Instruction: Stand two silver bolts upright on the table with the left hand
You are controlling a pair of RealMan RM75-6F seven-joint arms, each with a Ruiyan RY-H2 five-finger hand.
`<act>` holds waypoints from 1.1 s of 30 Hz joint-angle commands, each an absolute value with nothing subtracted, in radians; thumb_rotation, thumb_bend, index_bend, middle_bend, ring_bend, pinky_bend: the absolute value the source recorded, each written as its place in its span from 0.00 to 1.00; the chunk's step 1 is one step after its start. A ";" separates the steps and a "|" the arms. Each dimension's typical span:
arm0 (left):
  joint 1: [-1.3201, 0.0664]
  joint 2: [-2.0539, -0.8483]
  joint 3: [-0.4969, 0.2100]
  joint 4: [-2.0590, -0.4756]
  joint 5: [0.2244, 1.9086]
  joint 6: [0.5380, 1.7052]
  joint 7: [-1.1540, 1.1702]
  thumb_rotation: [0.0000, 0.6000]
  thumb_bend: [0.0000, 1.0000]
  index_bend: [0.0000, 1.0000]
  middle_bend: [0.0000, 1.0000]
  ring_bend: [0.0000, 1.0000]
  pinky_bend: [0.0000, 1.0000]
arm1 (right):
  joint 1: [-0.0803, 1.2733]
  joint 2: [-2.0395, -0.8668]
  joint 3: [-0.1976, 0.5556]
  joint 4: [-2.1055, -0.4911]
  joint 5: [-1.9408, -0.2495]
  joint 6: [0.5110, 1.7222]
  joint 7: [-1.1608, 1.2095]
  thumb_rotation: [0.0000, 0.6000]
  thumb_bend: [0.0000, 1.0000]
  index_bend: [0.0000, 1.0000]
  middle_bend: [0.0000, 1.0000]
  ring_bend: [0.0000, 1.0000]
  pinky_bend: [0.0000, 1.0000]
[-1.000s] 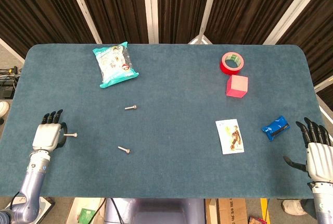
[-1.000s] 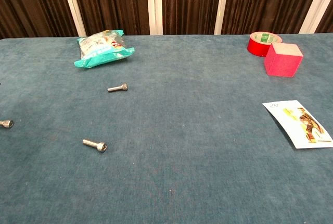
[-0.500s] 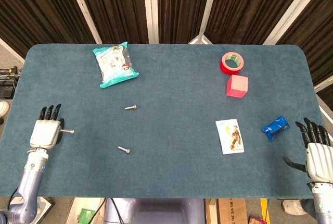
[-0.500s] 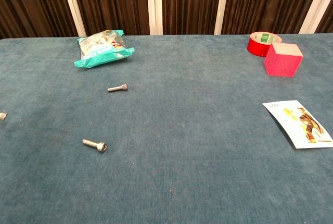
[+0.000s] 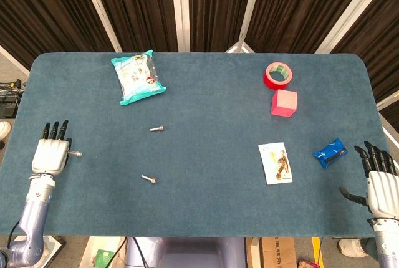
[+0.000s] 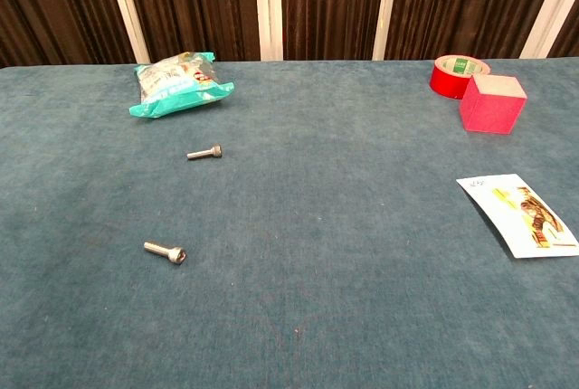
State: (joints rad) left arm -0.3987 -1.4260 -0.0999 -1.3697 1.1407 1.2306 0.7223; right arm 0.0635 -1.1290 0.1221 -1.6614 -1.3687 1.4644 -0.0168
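Observation:
My left hand is at the table's left edge and holds a silver bolt, whose end sticks out sideways to the right of the hand. Two more silver bolts lie flat on the teal table. One bolt is nearer the snack bag, and the other bolt is closer to the front edge. My right hand hangs at the front right corner with its fingers spread and nothing in it. Neither hand shows in the chest view.
A teal snack bag lies at the back left. A red tape roll and a pink cube stand at the back right. A picture card and a blue packet lie near the right hand.
The left hand has drifted left and away from the front edge, carrying its bolt out of the chest view. The two loose bolts and the right hand have not moved.

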 commanded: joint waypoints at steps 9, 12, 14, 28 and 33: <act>-0.454 -1.387 -0.096 -1.444 1.112 1.258 1.042 1.00 0.56 0.54 0.00 0.00 0.00 | 0.066 -1.133 0.119 -1.664 -1.368 1.458 -0.023 1.00 0.01 0.13 0.04 0.02 0.00; -0.460 -1.380 -0.100 -1.467 1.076 1.254 1.093 1.00 0.56 0.54 0.00 0.00 0.00 | 0.065 -1.133 0.119 -1.664 -1.370 1.460 -0.027 1.00 0.01 0.13 0.04 0.02 0.00; -0.464 -1.381 -0.102 -1.472 1.053 1.248 1.112 1.00 0.56 0.54 0.00 0.00 0.00 | 0.065 -1.133 0.119 -1.664 -1.370 1.460 -0.027 1.00 0.01 0.13 0.04 0.02 0.00; -0.498 -1.432 -0.069 -1.417 0.980 1.217 1.220 1.00 0.56 0.53 0.00 0.00 0.00 | 0.065 -1.134 0.121 -1.662 -1.366 1.461 -0.028 1.00 0.01 0.13 0.04 0.02 0.00; -0.504 -1.445 -0.062 -1.402 0.963 1.213 1.234 1.00 0.56 0.52 0.00 0.00 0.00 | 0.063 -1.134 0.123 -1.662 -1.366 1.464 -0.027 1.00 0.01 0.13 0.04 0.02 0.00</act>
